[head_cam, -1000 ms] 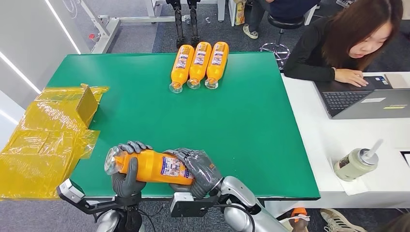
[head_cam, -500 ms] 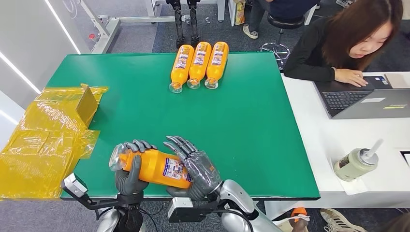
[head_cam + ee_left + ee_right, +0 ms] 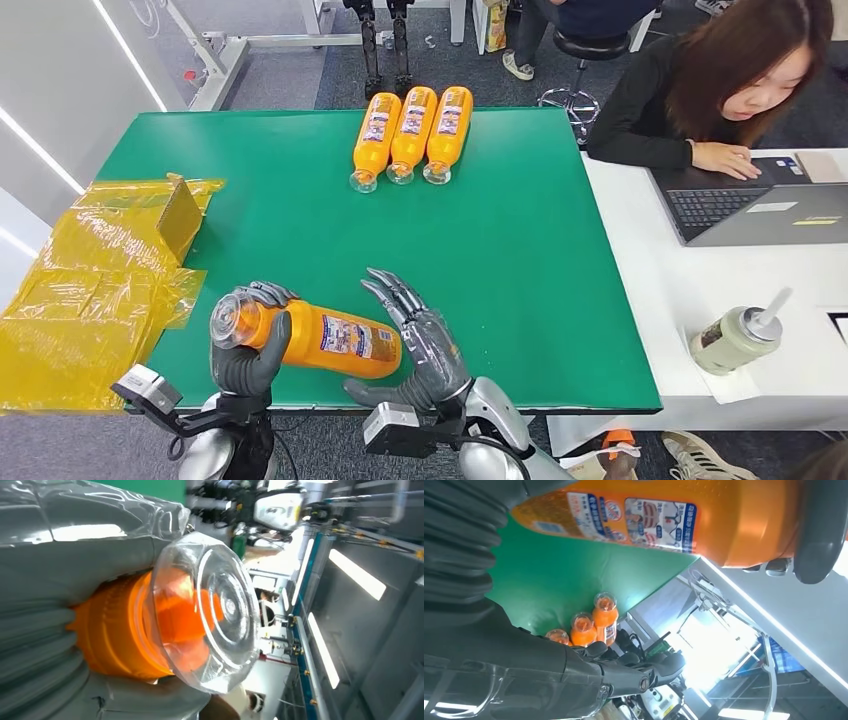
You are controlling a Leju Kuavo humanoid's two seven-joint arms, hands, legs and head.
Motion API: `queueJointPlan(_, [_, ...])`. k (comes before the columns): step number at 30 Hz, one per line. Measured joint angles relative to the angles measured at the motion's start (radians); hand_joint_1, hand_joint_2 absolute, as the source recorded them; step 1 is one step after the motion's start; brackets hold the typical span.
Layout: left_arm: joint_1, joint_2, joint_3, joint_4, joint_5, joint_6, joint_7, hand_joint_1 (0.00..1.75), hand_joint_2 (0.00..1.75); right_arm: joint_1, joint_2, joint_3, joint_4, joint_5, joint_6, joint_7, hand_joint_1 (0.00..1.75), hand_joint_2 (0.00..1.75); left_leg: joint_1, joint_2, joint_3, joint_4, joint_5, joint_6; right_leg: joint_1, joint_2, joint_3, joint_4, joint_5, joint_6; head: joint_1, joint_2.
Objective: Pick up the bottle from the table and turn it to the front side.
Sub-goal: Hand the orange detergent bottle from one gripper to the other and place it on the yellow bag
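Since a moment ago the right hand (image 3: 425,340) has let go and now stands spread wide just beside the orange bottle's (image 3: 330,340) base. The left hand (image 3: 250,350) grips the bottle near its clear cap (image 3: 215,610), holding it sideways above the green bench (image 3: 520,250).

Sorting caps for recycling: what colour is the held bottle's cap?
The cap is clear, see-through plastic over an orange neck; the left wrist view shows it best.
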Motion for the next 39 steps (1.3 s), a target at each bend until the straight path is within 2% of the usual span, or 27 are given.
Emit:
queueJointPlan(4, [0.001, 0.055, 0.014, -0.059, -0.096, 0.014, 0.036, 1.75, 1.75, 0.000, 0.000, 0.000, 0.009, -0.016, -0.009, -0.017, 0.00, 0.00, 0.000, 0.000, 0.000, 0.000, 0.000, 0.000, 0.000, 0.000, 0.000, 0.000, 0.000, 0.000, 0.000, 0.000])
queueJointPlan(10, [-0.002, 0.133, 0.030, -0.113, -0.137, -0.002, 0.078, 1.75, 1.75, 0.002, -0.003, -0.004, 0.017, -0.021, -0.024, -0.023, 0.00, 0.00, 0.000, 0.000, 0.000, 0.000, 0.000, 0.000, 0.000, 0.000, 0.000, 0.000, 0.000, 0.000, 0.000, 0.000])
queueJointPlan(13, [-0.027, 0.191, 0.029, -0.119, -0.154, -0.019, 0.117, 1.75, 1.75, 0.012, -0.009, -0.013, 0.015, -0.020, -0.041, -0.012, 0.00, 0.00, 0.000, 0.000, 0.000, 0.000, 0.001, -0.001, 0.000, 0.000, -0.001, 0.000, 0.000, 0.000, 0.000, 0.000])
queueJointPlan(16, [-0.082, 0.273, 0.029, -0.120, -0.149, -0.039, 0.157, 1.75, 1.75, 0.037, -0.016, -0.029, 0.006, -0.015, -0.052, 0.000, 0.00, 0.00, 0.000, 0.000, 0.000, 0.000, 0.001, -0.001, 0.000, 0.000, -0.001, 0.001, 0.000, -0.001, 0.000, 0.000])
queueJointPlan(19, [-0.153, 0.403, 0.029, -0.113, -0.157, -0.043, 0.190, 1.75, 1.75, 0.075, -0.031, -0.048, -0.010, -0.013, -0.058, 0.003, 0.00, 0.00, 0.001, 0.001, 0.000, -0.001, 0.002, -0.003, 0.001, 0.001, -0.001, 0.001, 0.001, -0.002, 0.000, 0.000])
queueJointPlan(22, [-0.233, 0.531, 0.028, -0.059, -0.224, -0.016, 0.188, 1.75, 1.75, 0.112, -0.055, -0.067, -0.028, -0.014, -0.062, 0.001, 0.00, 0.00, 0.002, 0.001, 0.000, -0.001, 0.003, -0.004, 0.001, 0.002, -0.003, 0.002, 0.002, -0.003, 0.000, 0.000])
queueJointPlan(25, [-0.295, 0.610, 0.017, 0.018, -0.291, 0.026, 0.168, 1.75, 1.75, 0.138, -0.069, -0.080, -0.046, -0.014, -0.062, -0.001, 0.00, 0.00, 0.002, 0.002, 0.000, -0.001, 0.003, -0.005, 0.001, 0.002, -0.003, 0.002, 0.002, -0.005, 0.000, 0.000])
queueJointPlan(29, [-0.334, 0.660, -0.005, 0.085, -0.318, 0.053, 0.158, 1.75, 1.75, 0.156, -0.078, -0.087, -0.063, -0.013, -0.062, -0.001, 0.00, 0.00, 0.001, 0.004, 0.000, -0.001, 0.004, -0.005, 0.001, 0.003, -0.004, 0.002, 0.002, -0.005, 0.000, 0.000])
queueJointPlan(35, [-0.347, 0.688, -0.027, 0.122, -0.334, 0.072, 0.161, 1.75, 1.75, 0.164, -0.084, -0.090, -0.075, -0.012, -0.062, 0.000, 0.00, 0.00, 0.001, 0.004, 0.000, -0.001, 0.003, -0.005, 0.001, 0.004, -0.004, 0.002, 0.002, -0.005, 0.000, 0.000])
queueJointPlan(37, [-0.354, 0.691, -0.041, 0.139, -0.401, 0.123, 0.174, 1.75, 1.75, 0.172, -0.085, -0.093, -0.083, -0.004, -0.060, 0.009, 0.00, 0.00, 0.001, 0.004, 0.000, -0.001, 0.003, -0.005, 0.001, 0.004, -0.004, 0.001, 0.002, -0.005, 0.000, 0.000])
queueJointPlan(39, [-0.373, 0.683, -0.067, 0.191, -0.514, 0.222, 0.180, 1.75, 1.75, 0.198, -0.090, -0.101, -0.103, 0.013, -0.059, 0.024, 0.00, 0.00, 0.001, 0.003, 0.000, -0.001, 0.003, -0.005, 0.001, 0.003, -0.004, 0.001, 0.002, -0.005, 0.000, 0.000])
